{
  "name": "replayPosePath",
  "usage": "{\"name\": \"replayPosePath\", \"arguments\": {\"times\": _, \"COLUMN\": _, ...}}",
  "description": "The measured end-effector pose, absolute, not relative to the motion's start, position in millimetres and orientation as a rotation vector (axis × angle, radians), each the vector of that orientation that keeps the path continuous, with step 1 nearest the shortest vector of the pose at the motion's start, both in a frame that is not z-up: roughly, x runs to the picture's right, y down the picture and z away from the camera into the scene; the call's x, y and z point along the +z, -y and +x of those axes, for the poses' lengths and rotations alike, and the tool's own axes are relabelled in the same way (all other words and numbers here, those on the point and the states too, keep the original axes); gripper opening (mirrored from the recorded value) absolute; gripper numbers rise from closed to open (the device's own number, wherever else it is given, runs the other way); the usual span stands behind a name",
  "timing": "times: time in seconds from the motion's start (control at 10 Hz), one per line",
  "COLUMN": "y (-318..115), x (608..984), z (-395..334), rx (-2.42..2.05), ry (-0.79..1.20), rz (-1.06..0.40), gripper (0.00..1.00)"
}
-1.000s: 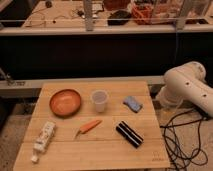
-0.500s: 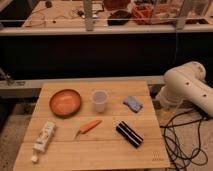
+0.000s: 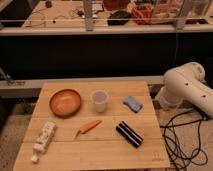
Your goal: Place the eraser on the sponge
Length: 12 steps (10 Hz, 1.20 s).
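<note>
Nearest edge of the wooden counter (image 3: 90, 156) first: a white tube (image 3: 43, 138) lies at the front left, slanted, cap end toward the corner. Over on the front right is the eraser (image 3: 129, 134), a black block with two thin white stripes, lying flat and diagonal on bare wood with nothing touching it. Between those two, a bit further back, sits an orange carrot-looking thing (image 3: 89, 126) (pointy end aimed front left).

Next row back: an orange-brown bowl (image 3: 65, 102) on the left, a clear plastic cup (image 3: 99, 100) standing upright in the middle, and the light-blue sponge (image 3: 132, 103) on the right. The sponge is just behind the eraser, near but clearly apart from it, nothing on top.

Off the counter's right side is the robot's white arm (image 3: 185, 89), bulky rounded segments, with black cables (image 3: 186, 142) looping on the floor below it. I can't make out the gripper, so I can't tell how wide it's spread or whether it's got anything.

Further back there's a dark wall and a cluttered bench (image 3: 120, 12).
</note>
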<state>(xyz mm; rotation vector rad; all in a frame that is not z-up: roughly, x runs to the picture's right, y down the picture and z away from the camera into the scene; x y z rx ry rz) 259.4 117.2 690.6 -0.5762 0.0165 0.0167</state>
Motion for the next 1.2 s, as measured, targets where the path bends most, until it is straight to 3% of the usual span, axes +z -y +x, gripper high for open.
{"name": "replayPosePath", "arguments": {"times": 1.2, "y": -155, "x": 719, "z": 206, "rx": -0.022, "ry": 0.069, "rz": -0.601, "gripper": 0.80}}
